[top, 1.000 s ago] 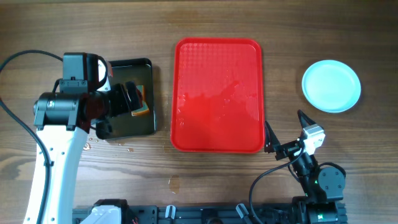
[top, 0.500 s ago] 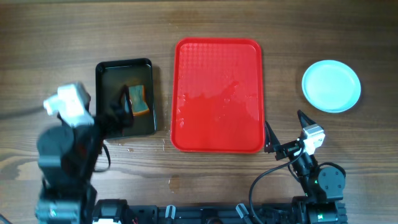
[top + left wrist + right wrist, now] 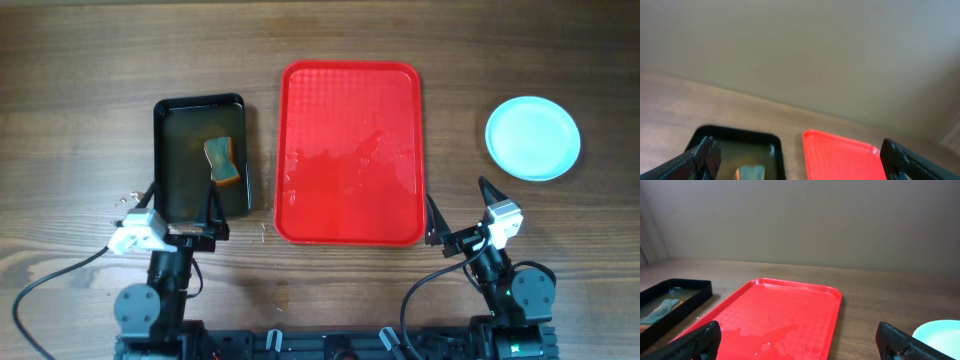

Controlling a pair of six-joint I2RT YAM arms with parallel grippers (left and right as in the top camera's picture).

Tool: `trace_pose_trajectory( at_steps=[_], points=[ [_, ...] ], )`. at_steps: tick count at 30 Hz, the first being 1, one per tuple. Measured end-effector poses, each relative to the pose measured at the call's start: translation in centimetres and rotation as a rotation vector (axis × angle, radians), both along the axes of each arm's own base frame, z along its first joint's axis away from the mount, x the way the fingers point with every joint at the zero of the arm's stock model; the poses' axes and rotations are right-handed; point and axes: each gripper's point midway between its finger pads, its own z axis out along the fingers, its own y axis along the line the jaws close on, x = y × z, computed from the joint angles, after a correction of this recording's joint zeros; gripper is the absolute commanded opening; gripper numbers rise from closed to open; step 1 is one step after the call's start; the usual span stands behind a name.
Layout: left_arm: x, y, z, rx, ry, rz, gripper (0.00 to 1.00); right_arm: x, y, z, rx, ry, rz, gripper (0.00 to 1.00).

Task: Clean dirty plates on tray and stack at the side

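Observation:
The red tray (image 3: 350,100) lies in the middle of the table with nothing on it but wet patches; it also shows in the left wrist view (image 3: 840,160) and right wrist view (image 3: 785,315). Pale blue plates (image 3: 533,137) sit as one stack on the table at the far right, their edge showing in the right wrist view (image 3: 940,337). My left gripper (image 3: 180,205) is open and empty at the front left, near the black tray. My right gripper (image 3: 455,205) is open and empty at the front right, near the red tray's front right corner.
A black tray (image 3: 200,155) with dark liquid holds a green and orange sponge (image 3: 222,161) left of the red tray. Drops of liquid lie on the wooden table (image 3: 280,295) in front of both trays.
My left arm has pulled back from over the black tray to the front left edge, leaving the sponge in the liquid. The right arm has not moved.

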Motion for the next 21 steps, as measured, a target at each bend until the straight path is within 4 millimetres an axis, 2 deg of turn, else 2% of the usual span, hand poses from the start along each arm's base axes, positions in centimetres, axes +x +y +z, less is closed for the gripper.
trace_pose_trajectory(
  at_steps=[4, 5, 8, 21],
  points=[
    [0.5, 0.0, -2.4, 0.001, 0.033, 0.000, 1.00, 0.0, 0.0, 0.0, 0.000, 0.000, 0.000, 1.00],
    [0.6, 0.0, -3.9, 0.001, 0.074, 0.000, 1.00, 0.0, 0.0, 0.0, 0.000, 0.000, 0.000, 1.00],
    [0.7, 0.0, -5.9, 0.002, 0.138, 0.000, 1.00, 0.0, 0.0, 0.0, 0.000, 0.000, 0.000, 1.00],
    [0.7, 0.0, -6.0, 0.002, 0.139, 0.000, 1.00, 0.0, 0.0, 0.0, 0.000, 0.000, 0.000, 1.00]
  ],
)
